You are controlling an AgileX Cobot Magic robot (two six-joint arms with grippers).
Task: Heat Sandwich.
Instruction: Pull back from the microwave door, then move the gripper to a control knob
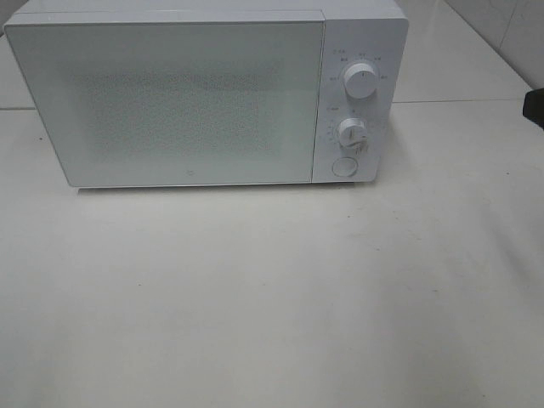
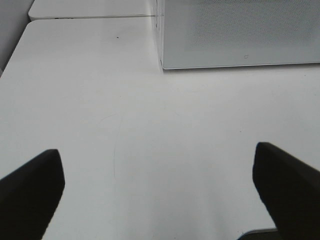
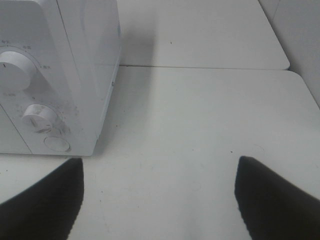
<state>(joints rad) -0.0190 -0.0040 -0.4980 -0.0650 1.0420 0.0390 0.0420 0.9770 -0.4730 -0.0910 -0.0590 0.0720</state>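
White microwave, door shut, upper knob, lower knob, round button beneath, white table.

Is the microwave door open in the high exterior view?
No, the microwave door sits shut, flush with the control panel beside it.

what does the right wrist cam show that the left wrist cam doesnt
Right wrist only: the control panel with an upper knob, a lower knob and a round button, plus the right gripper, open. Left wrist only: the door corner and the left gripper, open. Both: the microwave on the white table, nothing held, no sandwich in sight.
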